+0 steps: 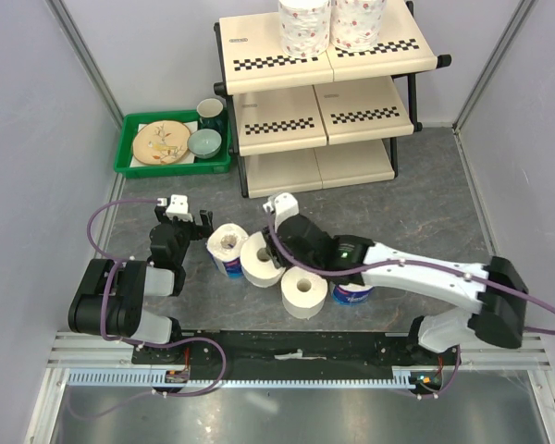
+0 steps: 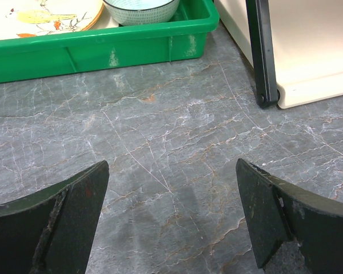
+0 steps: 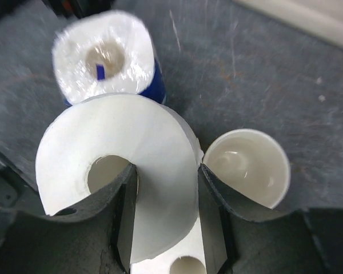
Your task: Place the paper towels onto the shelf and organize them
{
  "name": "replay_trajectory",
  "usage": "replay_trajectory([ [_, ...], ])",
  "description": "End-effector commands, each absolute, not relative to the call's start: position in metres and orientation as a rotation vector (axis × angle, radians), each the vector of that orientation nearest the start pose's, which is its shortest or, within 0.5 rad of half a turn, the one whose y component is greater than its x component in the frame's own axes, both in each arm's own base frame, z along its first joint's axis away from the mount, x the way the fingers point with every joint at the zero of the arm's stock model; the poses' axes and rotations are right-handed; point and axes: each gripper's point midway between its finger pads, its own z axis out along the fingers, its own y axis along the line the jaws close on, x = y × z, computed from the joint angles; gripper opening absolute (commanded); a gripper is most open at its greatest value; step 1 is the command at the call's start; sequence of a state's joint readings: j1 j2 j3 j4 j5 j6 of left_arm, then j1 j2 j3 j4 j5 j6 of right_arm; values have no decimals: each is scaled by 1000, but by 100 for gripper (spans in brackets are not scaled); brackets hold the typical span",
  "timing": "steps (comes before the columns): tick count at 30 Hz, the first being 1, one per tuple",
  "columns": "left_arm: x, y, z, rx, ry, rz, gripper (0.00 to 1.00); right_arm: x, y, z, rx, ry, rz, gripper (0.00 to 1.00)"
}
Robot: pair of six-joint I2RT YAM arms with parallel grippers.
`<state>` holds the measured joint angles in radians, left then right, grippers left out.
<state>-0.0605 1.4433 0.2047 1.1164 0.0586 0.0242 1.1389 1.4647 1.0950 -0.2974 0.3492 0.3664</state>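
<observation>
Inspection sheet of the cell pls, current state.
Surface: grey marbled table, no spill seen.
Job's things: two floral rolls on shelf top tier; one plain roll, two blue-wrapped rolls standing on table.
Clutter: green tray with plate and bowl, dark mug at its corner; pale cup beside gripped roll.
Grippers: left gripper jaws open, empty; right gripper jaws shut on one plain roll's wall.
Cables: purple cables loop from both bases.
Surroundings: grey walls.

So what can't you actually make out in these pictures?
Top view: two patterned rolls on the shelf's top tier, cut off by the upper edge.
Top view: a blue-wrapped roll, partly under the right arm.
Right wrist view: a second plain roll, mostly behind the fingers and the bottom edge.
</observation>
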Motion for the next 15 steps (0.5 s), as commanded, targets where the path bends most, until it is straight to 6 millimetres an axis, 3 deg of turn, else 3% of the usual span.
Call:
replay_trajectory([
  [1, 370, -32, 107, 138, 1633, -68, 100, 236, 342, 303, -407, 1845, 612, 41],
  [4, 370, -32, 107, 139, 1633, -67, 100, 249, 319, 340, -309, 1775, 595, 41],
  [7, 370, -32, 107, 138, 1633, -66, 100, 269, 291, 363, -204, 1726, 498, 40],
  [10, 370, -32, 107, 138, 1633, -66, 100, 291, 270, 379, -111, 1698, 436, 38],
  [13, 370, -32, 107, 139, 1634, -67, 100, 325, 242, 391, -8, 1673, 363, 38],
  [15, 370, -33, 107, 139, 1634, -70, 100, 341, 235, 396, 25, 1660, 330, 37],
])
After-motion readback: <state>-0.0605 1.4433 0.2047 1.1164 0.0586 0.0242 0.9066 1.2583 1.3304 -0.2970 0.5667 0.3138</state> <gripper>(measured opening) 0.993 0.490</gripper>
